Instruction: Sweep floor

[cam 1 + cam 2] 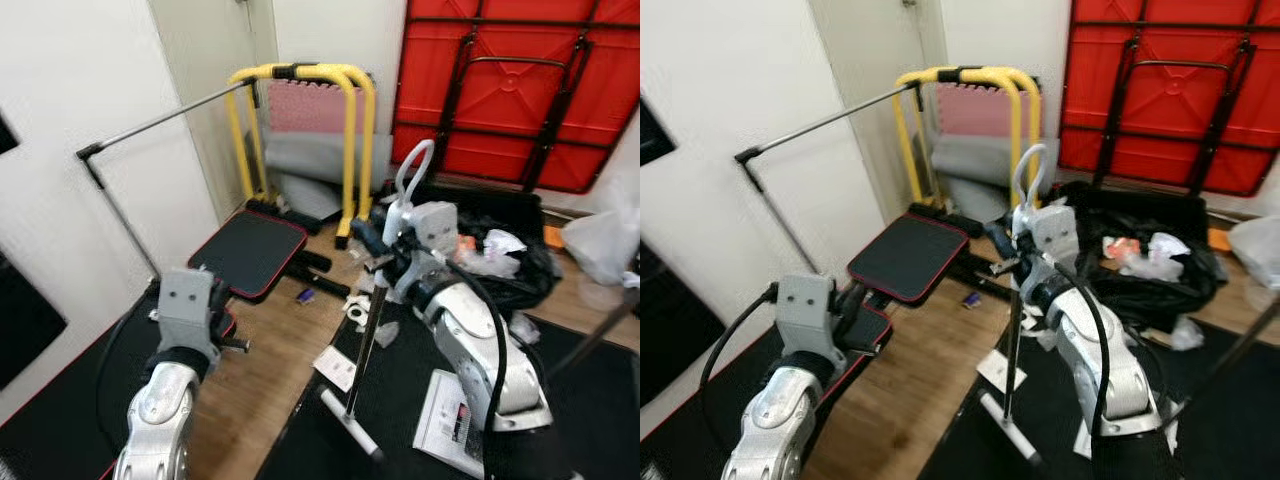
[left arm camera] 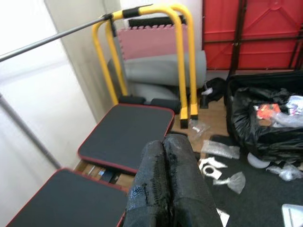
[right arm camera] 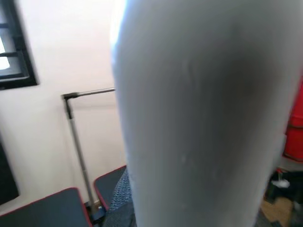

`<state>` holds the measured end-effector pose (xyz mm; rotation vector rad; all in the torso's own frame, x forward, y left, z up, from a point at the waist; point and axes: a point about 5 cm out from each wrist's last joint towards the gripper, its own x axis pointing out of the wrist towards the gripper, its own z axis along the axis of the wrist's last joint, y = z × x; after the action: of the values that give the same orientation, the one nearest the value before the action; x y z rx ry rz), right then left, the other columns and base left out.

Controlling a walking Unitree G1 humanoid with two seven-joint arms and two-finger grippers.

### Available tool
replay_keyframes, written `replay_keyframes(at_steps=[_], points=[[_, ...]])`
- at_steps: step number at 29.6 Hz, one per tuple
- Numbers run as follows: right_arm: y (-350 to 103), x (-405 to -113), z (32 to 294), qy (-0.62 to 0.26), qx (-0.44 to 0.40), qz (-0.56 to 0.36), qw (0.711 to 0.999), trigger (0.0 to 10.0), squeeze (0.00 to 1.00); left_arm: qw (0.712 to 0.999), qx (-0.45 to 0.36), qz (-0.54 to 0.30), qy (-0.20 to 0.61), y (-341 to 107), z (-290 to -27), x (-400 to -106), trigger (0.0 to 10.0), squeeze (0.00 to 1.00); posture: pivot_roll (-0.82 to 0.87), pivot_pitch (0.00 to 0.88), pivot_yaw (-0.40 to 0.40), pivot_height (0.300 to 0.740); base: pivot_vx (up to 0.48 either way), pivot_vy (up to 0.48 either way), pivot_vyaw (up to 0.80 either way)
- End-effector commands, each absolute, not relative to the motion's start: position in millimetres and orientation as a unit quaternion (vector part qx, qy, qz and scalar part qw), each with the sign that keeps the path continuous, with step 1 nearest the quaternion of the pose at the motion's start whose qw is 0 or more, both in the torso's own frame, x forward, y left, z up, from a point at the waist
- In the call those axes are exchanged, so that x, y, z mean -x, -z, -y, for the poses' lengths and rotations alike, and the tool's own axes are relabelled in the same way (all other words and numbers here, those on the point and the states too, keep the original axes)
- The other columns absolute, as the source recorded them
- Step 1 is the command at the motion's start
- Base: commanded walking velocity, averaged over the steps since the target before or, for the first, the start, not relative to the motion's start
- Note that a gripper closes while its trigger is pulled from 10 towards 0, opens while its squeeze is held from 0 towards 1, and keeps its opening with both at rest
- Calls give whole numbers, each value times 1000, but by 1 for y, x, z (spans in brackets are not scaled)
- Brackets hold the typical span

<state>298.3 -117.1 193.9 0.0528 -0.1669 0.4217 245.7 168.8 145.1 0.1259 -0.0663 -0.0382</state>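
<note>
A broom stands upright at the middle of the floor, with a white loop handle [image 1: 408, 180], a thin pole [image 1: 364, 350] and a white head [image 1: 350, 424] resting at the edge of a dark mat. My right gripper [image 1: 385, 252] is shut on its upper part; the white handle [image 3: 199, 118] looms close and blurred in the right wrist view. The left gripper [image 2: 164, 142] is held out low on the left, over the black mats, fingers pressed together on nothing. Clear plastic scraps [image 1: 358, 310], a paper slip [image 1: 335, 368] and a small blue item [image 1: 305, 295] litter the wooden floor.
An open black bag [image 1: 505, 270] of rubbish lies at the right. Yellow bars [image 1: 350, 120] and red-edged black mats [image 1: 248, 250] stand ahead on the left. A metal rail [image 1: 150, 125] juts from the yellow bars. A red folded table [image 1: 520, 90] leans at the back.
</note>
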Motion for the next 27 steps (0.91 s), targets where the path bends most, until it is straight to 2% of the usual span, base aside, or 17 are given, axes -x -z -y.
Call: replay_keyframes(at_steps=[1, 10, 15, 27], points=[[-207, -299, 118, -214, -51, 102, 970, 10000, 0, 998, -58, 30, 18, -145, -169, -245, 10000, 0, -157, 0, 14, 740, 285, 0, 0], [-213, -298, 115, -237, -63, 108, 963, 10000, 0, 998, -54, 31, 19, -144, -169, -246, 10000, 0, -189, 0, 24, 740, 290, 0, 0], [-213, -296, 113, -245, -66, 106, 961, 10000, 0, 998, -54, 30, 24, -145, -168, -246, 10000, 0, -189, 0, 30, 740, 290, 0, -800], [-217, -293, 113, -247, -84, 112, 959, 10000, 0, 997, -54, 32, 33, -147, -163, -247, 10000, 0, -160, 0, 26, 740, 289, 0, 0]])
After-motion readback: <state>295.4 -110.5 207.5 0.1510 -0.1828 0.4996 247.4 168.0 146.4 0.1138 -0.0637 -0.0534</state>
